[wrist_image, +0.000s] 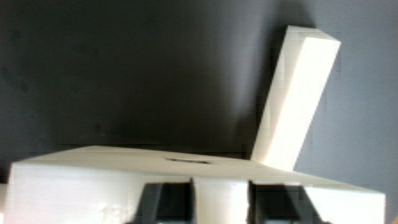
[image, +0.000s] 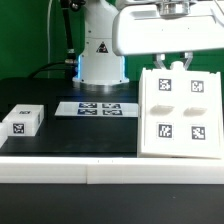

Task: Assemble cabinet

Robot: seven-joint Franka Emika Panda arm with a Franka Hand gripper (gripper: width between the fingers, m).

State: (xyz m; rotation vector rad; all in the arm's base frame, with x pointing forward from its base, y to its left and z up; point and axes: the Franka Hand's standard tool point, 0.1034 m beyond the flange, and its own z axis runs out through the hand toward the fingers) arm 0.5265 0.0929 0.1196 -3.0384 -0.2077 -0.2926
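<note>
The cabinet (image: pixel 178 112) is a large white box standing upright at the exterior view's right, its panelled face with four tagged sections turned to the camera. My gripper (image: pixel 173 62) is at its top edge. In the wrist view the two dark fingers (wrist_image: pixel 167 200) stand on either side of a white wall of the cabinet (wrist_image: pixel 125 165), and the gripper (wrist_image: pixel 217 195) is closing on it. A long white rail lies on the table beyond the fingers. The cabinet's hollow inside is hidden.
A small white tagged block (image: pixel 24 120) lies at the exterior view's left on the black table. The marker board (image: pixel 97 109) lies flat in the middle. The arm's white base (image: pixel 100 55) stands behind it. A white rail lies across the table's front.
</note>
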